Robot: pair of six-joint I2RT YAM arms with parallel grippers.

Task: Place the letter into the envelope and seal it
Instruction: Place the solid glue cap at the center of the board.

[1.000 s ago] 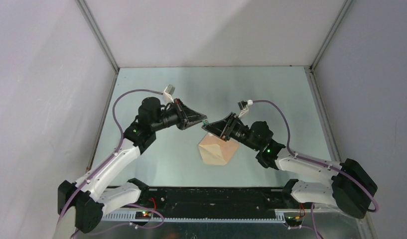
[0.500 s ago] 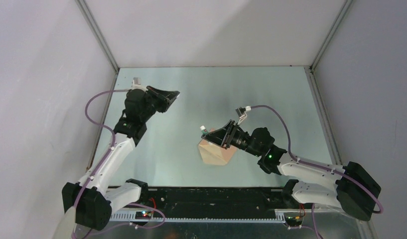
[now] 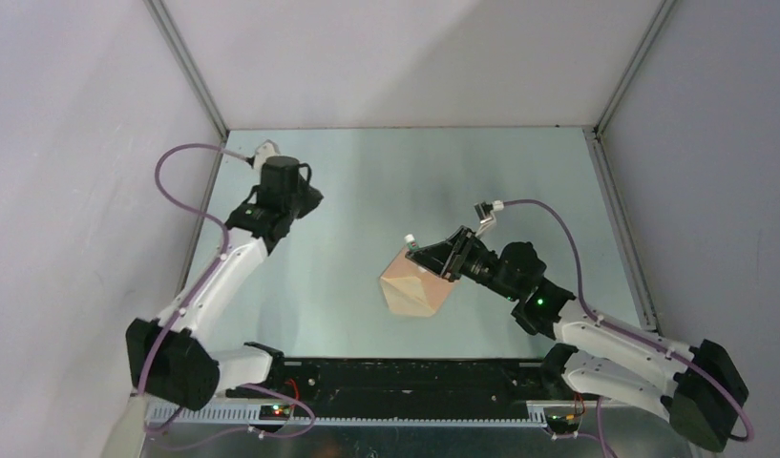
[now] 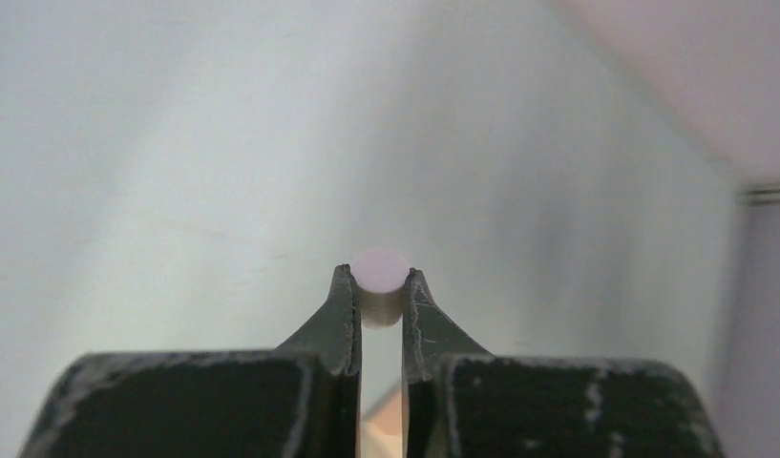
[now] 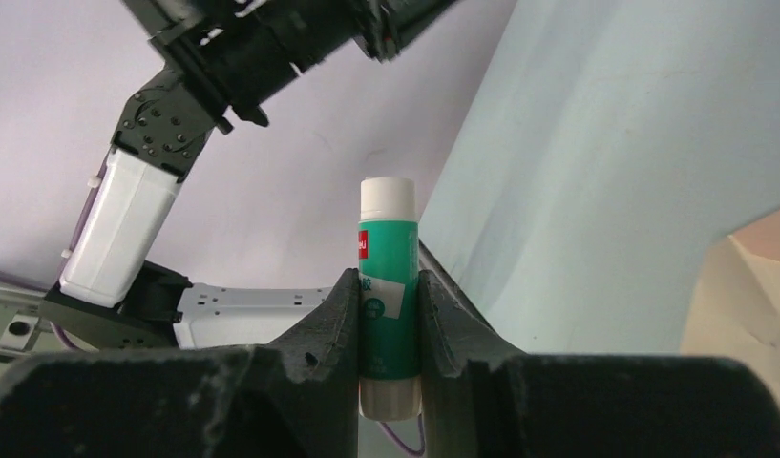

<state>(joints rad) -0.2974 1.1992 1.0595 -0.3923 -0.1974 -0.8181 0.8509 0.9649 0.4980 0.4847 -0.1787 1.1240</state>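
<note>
Tan kraft-paper envelope (image 3: 414, 291) with diagonal seams lies flat on the pale green worktop (image 3: 367, 191), just under the tip of your right pincer (image 5: 386, 279), which is pinching a green glue stick (image 5: 387, 239). Your left pincer (image 4: 379, 294), well apart from the envelope, is pinching a small pale round cap (image 4: 380, 270). No separate letter shows, so it may already be inside. Expect the paper to be light, thin and floppy, and likely to slide on the smooth worktop. Press the body down flat and take the flap gently near its point to avoid creasing.
</note>
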